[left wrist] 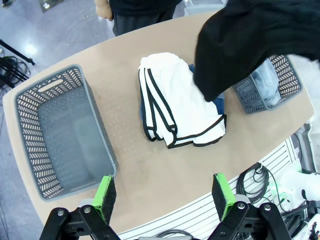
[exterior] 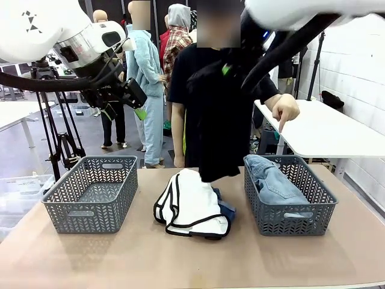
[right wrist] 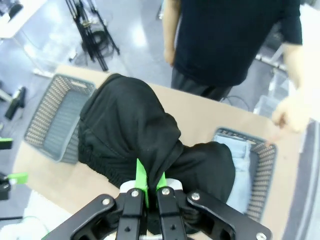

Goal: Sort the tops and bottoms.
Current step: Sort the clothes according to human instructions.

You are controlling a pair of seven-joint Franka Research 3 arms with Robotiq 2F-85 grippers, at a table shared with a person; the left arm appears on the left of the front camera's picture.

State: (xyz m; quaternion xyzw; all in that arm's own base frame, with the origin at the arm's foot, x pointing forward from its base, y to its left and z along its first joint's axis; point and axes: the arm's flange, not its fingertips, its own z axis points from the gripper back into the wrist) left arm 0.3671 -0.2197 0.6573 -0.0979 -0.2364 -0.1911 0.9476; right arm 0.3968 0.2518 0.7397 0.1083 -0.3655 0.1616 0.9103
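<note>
1. Pads of the right claw (right wrist: 150, 181), at the bottom centre of its wrist view, are pressed together, pinching a fold of the black bottoms (right wrist: 130, 130).
2. That garment hangs in the upper middle of the front frame, lifted off the bench (exterior: 180, 259), its lower edge over the white top (exterior: 192, 208).
3. It looks soft, light and limp. I judge it will drape and swing, so a bunched pinch near its middle suits it.
4. Spread wide and carrying nothing, the left claw (left wrist: 165, 192) hovers at the upper left of the front frame.
5. Mid-bench, the white top with black edging lies over the darker denim (exterior: 227, 211). A thick fold at its edge would be the place to grip it, not a single layer.
6. In the basket (exterior: 289, 224) at lower right lies the light denim (exterior: 274, 180). A second basket (exterior: 90, 214) stands at lower left.
7. Pointing down toward the lower-right basket is the person's hand (exterior: 286, 109).
</note>
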